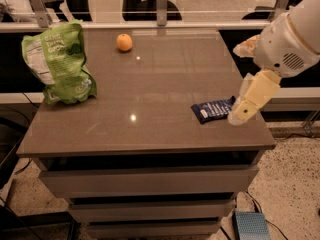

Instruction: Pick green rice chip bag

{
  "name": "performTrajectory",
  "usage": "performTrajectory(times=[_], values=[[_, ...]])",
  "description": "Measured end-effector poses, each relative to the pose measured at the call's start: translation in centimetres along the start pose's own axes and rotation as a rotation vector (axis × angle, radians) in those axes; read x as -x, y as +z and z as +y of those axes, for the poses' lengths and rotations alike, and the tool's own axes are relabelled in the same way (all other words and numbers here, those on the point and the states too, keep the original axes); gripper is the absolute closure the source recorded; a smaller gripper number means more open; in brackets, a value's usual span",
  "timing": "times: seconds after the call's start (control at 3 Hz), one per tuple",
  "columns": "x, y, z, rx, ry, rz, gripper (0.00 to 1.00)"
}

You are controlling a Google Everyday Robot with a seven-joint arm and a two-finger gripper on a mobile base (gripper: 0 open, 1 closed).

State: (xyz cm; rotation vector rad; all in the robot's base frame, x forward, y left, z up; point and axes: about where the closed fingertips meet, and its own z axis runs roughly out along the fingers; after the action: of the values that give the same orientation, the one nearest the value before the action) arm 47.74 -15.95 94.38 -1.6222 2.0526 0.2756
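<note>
The green rice chip bag (60,64) stands upright at the far left of the brown table (150,99), its white nutrition panel facing left. My gripper (241,113) hangs from the white arm (287,39) at the right edge of the table, just right of the small dark-blue wrapper (213,109). It is far to the right of the bag and holds nothing that I can see.
An orange (124,42) lies at the back of the table, right of the bag. A rail with metal posts (161,6) runs behind the table. Drawers (145,181) sit under the top. A blue box (250,226) lies on the floor at the lower right.
</note>
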Motion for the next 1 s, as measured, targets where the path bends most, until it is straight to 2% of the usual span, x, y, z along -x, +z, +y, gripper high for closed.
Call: performTrajectory(times=[0.33, 0.67, 1.0], values=[[4.7, 3.5, -0.7, 0.042, -0.017, -0.161, 0.0], [10.0, 5.9, -0.3, 0.084, -0.029, -0.311, 0.0], [10.0, 5.9, -0.3, 0.084, -0.029, -0.31, 0.0]])
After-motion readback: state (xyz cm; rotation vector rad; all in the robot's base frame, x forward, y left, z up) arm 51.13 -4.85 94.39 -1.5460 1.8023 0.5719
